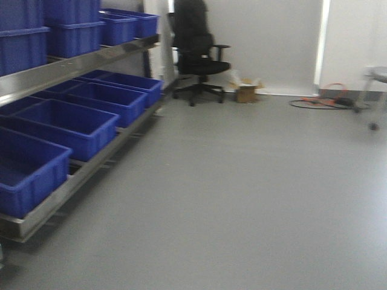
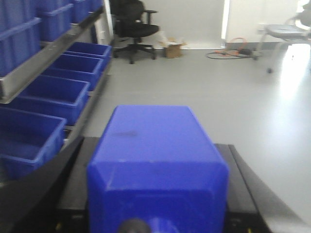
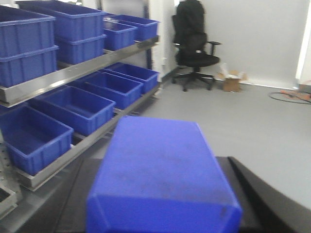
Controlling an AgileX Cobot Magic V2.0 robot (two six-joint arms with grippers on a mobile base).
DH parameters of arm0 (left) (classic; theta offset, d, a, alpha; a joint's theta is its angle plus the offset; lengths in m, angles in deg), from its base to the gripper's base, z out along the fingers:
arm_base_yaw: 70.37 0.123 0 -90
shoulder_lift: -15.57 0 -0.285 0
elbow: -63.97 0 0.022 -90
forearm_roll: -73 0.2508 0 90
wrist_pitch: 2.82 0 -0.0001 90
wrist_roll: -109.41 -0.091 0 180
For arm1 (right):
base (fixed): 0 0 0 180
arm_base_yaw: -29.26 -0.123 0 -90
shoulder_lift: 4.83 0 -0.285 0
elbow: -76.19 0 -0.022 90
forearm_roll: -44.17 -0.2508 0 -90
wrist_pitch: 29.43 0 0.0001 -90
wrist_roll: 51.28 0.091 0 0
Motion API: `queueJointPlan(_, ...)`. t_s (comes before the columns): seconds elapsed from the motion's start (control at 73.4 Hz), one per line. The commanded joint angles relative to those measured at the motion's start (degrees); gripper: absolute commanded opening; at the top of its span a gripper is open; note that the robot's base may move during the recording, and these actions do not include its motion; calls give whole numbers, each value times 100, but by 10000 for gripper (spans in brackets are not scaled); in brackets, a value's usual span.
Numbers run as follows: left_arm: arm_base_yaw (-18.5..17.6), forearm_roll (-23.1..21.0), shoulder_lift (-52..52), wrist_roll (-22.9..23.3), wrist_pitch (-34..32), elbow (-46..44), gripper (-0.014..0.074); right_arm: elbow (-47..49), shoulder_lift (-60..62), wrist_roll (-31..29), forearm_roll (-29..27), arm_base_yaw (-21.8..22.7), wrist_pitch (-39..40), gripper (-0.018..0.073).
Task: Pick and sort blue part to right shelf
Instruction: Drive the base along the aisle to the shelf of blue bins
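Picked up, not yet sorted. A blue box-shaped plastic part (image 2: 158,174) sits, seemingly clamped, in the left gripper (image 2: 153,143), and likewise in the right gripper (image 3: 163,159). The grey steel-framed right shelf (image 1: 78,66) with large blue plastic bins (image 1: 66,124) stands at nine o'clock, well apart.

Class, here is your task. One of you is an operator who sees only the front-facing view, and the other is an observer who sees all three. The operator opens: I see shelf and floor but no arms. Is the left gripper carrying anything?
Observer: Yes. In its wrist view the left gripper appears shut on a blue box, the left part.
Operator: And the right one?
Observer: The right gripper also looks shut on a blue box, the right part.
Operator: Where is the shelf from there?
Observer: In the right wrist view the shelf lies to the left of the right part and apart from it.
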Motion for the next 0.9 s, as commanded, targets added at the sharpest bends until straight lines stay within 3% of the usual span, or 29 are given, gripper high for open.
queueJointPlan(0.0,-28,-36,132,-27,-558,-169,207,163,-139,-17,88,12,551,230)
queueJointPlan(0.885,-28,-36,132,-27,-558,-169,207,163,-139,-17,88,12,551,230)
